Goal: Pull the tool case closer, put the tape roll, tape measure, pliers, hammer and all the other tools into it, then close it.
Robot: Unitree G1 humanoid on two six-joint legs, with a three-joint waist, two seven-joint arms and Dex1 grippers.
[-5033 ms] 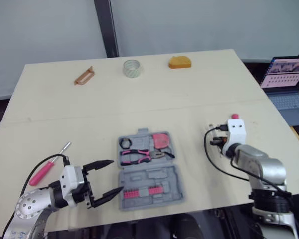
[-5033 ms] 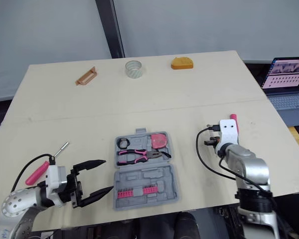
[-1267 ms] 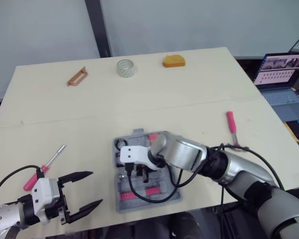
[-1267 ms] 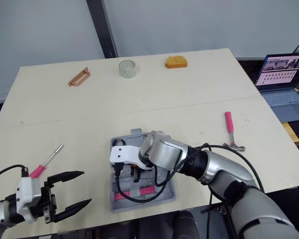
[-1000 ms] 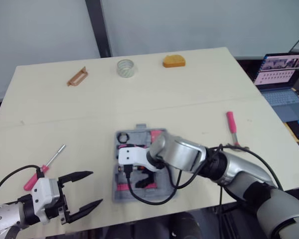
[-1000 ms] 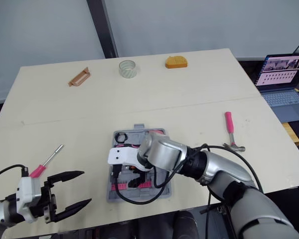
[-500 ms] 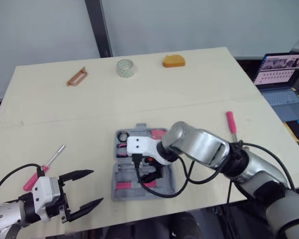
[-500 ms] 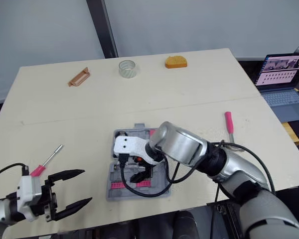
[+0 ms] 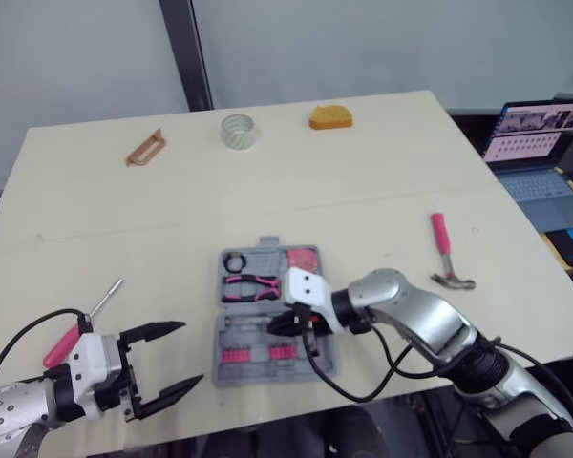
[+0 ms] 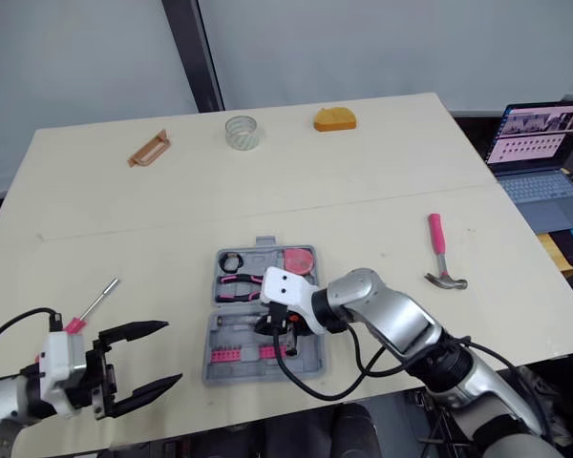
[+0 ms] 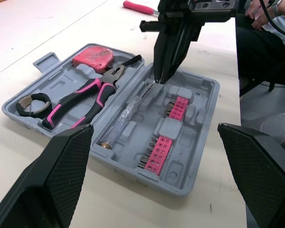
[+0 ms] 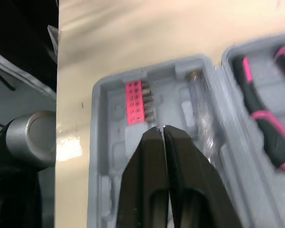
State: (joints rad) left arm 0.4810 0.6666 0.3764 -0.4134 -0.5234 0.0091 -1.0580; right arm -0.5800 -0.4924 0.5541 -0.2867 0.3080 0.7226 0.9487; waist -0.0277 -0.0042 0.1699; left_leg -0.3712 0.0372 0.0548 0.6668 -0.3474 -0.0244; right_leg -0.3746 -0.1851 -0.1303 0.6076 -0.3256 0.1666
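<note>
1. My right claw is pinched fully shut and holds nothing. Its tips point down into the near half of the open tool case, just beside the clear-handled screwdriver lying in the tray.
2. My left claw is spread wide and empty. It hovers over the near left of the bench, left of the case and apart from it.
3. The case lies opened flat, near the middle of the bench's near side. The pliers and the tape measure sit in its far half, and the pink bit strips in its near half.
4. The hammer lies on the bench to the right, well apart from the case.
5. A pink-handled screwdriver lies on the left, just beyond my left claw.
6. The tape roll stands near the far edge.
</note>
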